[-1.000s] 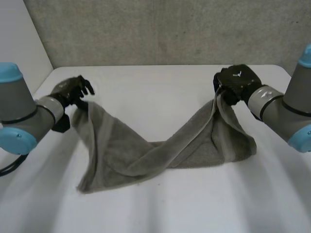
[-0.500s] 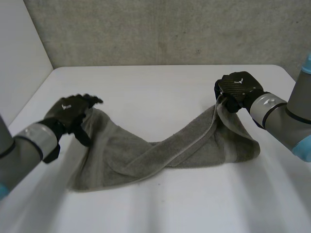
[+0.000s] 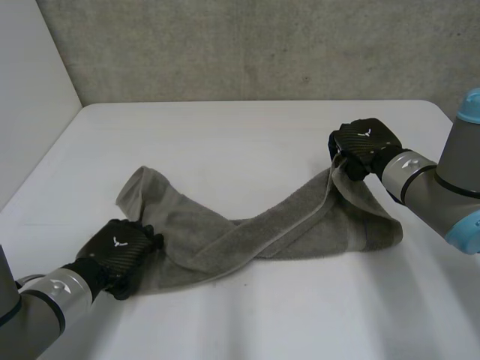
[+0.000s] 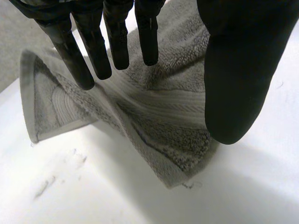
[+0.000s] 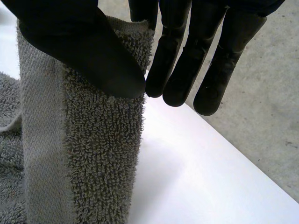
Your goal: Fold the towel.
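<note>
Grey terry towel (image 3: 292, 225) lies rumpled across the white table (image 3: 240, 135), twisted through its middle. We see our right hand (image 3: 363, 146) pinching the far right corner between thumb and fingers, with that corner raised off the table. Our left hand (image 3: 120, 253) sits over the towel's near left corner, fingers straight and spread wide from the thumb, gripping nothing.

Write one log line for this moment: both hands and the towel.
left hand: open over towel end | right hand: pinching raised corner | fold: not done
</note>
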You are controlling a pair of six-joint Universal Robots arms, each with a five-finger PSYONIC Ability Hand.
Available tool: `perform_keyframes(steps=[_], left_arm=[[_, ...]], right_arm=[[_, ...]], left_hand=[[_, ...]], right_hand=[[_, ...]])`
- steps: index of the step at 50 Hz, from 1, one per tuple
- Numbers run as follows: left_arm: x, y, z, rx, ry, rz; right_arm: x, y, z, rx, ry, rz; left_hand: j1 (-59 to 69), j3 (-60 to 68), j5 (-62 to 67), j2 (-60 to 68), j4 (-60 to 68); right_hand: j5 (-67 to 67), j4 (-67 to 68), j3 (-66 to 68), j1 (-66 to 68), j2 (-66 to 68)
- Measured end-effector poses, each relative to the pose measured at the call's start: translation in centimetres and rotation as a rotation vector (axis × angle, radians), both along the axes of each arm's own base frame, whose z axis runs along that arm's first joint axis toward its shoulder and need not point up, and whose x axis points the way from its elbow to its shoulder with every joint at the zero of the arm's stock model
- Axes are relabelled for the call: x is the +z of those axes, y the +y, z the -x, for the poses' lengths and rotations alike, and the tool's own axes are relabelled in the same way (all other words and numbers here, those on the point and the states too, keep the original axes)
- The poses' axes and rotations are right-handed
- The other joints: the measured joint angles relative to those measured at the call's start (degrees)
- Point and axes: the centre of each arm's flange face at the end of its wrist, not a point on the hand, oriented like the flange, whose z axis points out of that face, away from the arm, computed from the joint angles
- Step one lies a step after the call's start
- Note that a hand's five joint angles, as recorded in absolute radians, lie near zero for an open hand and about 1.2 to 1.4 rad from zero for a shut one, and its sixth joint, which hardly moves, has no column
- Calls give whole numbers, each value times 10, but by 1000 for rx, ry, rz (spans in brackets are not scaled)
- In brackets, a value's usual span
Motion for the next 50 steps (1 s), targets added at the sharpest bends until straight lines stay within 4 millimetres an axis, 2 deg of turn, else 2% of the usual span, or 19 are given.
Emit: perform_keyframes(steps=[8, 16, 27, 40, 46, 50], left_arm=[[-10, -12, -5, 28, -1, -28], [-17, -24, -6, 42, 0, 3], [-22, -29, -5, 40, 2, 12], [-25, -31, -4, 37, 2, 4], [-25, -31, -4, 37, 3, 4], [-25, -32, -4, 35, 4, 3]], right_arm=[[-3, 0, 0, 1, 2, -5], [-5, 0, -1, 3, 4, -6], [-6, 0, -1, 4, 5, -6], [-8, 0, -1, 4, 6, -9], [-9, 0, -1, 4, 7, -11], [-10, 0, -1, 5, 8, -14]], left_hand=[[4, 4, 4, 4, 5], [66, 65, 60, 65, 64], [155, 153, 150, 154, 153], [183, 180, 178, 183, 181], [351, 350, 346, 353, 350], [390, 393, 389, 396, 396]], right_hand=[[0, 0, 0, 0, 0], [0, 0, 0, 0, 0], [0, 0, 0, 0, 0], [0, 0, 0, 0, 0], [0, 0, 0, 0, 0], [0, 0, 0, 0, 0]])
